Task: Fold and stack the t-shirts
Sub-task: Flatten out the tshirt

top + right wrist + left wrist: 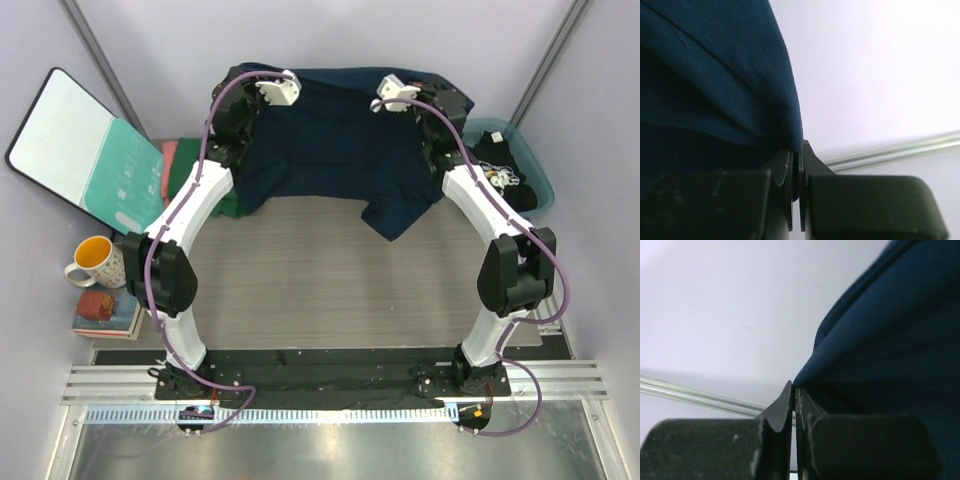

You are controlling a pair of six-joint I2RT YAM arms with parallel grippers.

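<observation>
Left fingers [782,412]: the left gripper [794,390] is clamped down to a hairline seam, with a fold of the navy t-shirt [890,340] pinched at its tips.
Right fingers [815,162]: the right gripper [799,150] is closed just as tight, and the same tee's edge is caught between its tips.
Navy t-shirt: held at the far end of the table [330,290], one arm at each upper corner. The cloth sags between them, and its lower part lies on the tabletop.
Other tees: a dark green tee [228,205] and a salmon-pink tee [170,158] sit by the left arm, partly hidden. A black tee with white print [505,175] lies in a teal bin [495,128] at far right.
Left margin: teal-and-white board [80,150], mug [95,262], books [105,312].
</observation>
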